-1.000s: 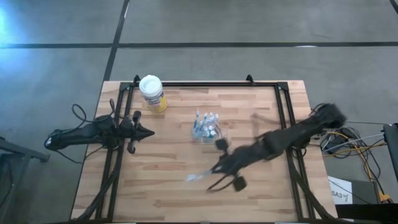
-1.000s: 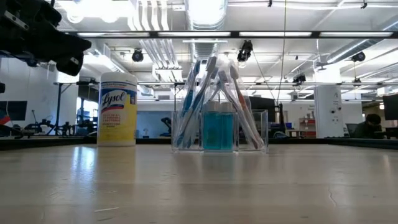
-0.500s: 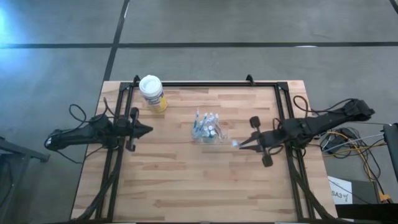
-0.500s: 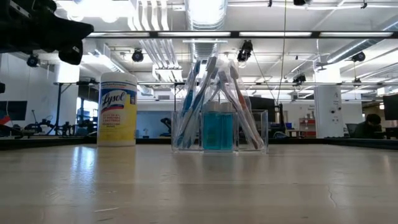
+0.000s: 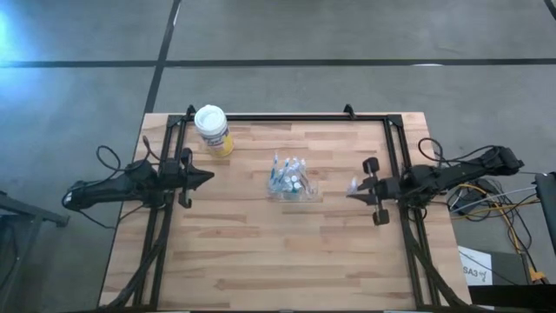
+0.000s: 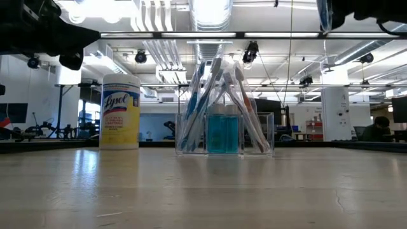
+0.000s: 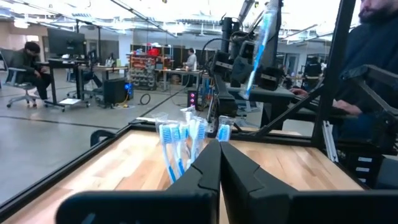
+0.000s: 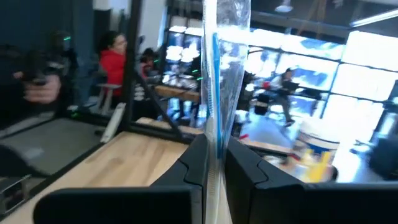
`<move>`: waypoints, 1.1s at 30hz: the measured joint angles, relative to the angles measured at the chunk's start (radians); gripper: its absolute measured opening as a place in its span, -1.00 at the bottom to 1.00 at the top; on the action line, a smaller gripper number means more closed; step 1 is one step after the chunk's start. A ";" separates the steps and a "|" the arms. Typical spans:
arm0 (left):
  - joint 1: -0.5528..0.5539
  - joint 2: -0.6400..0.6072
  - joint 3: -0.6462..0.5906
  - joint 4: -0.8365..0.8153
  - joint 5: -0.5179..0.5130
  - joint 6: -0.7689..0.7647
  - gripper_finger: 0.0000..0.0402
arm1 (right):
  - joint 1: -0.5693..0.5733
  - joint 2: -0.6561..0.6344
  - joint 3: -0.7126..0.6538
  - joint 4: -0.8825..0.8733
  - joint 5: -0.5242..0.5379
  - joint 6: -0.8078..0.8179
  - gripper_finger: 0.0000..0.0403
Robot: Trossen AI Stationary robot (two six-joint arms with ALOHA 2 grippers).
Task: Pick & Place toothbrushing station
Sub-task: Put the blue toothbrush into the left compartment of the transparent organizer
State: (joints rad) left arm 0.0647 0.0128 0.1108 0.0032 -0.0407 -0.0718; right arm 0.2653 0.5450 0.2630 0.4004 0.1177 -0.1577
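Beyond the desk [image 5: 261, 261] stretched a grey concrete floor crossed by dark seams, and the low view looked across into a large workshop with bright ceiling strips, ducts, benches and monitors, where a person sat far off at the right. The desk itself was pale butcher-block wood inside a dark frame. A yellow canister [image 5: 212, 130] with a white lid stood near its far left corner.

Near the desk's middle stood the clear holder [image 6: 224, 133], with blue-and-white toothbrushes [image 6: 197, 105] leaning together in it and something blue low in its centre.

The right end effector [image 5: 358, 189] hung above the desk's right side, well apart from the holder, clenched on a wrapped toothbrush [image 8: 219, 74] that stood upright between its fingers in a clear sleeve. The left end effector [image 5: 207, 180] waited over the left side, clenched on nothing.

The grip looked to be low on a slick, thin wrapper, so the brush might slip or swivel during travel. The long free end could then meet the leaning brushes rather than the gap between them, knocking them askew or pushing the light holder along the wood. A release made too high could send the brush bouncing off the rim onto the desk.
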 joint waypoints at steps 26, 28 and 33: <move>0.000 0.000 -0.001 -0.030 -0.008 0.028 -0.93 | -0.017 -0.397 -0.191 -0.050 0.054 0.012 -0.88; 0.000 0.000 -0.001 -0.030 -0.011 0.058 -0.92 | -0.017 -0.384 -0.209 0.004 0.086 -0.006 -0.88; 0.000 0.005 -0.001 0.010 -0.012 0.072 -0.95 | -0.018 -0.316 -0.225 0.103 0.118 -0.033 -0.88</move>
State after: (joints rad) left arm 0.0650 0.0175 0.1097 0.0128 -0.0525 0.0005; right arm 0.2474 0.2292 0.0382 0.5034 0.2353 -0.1911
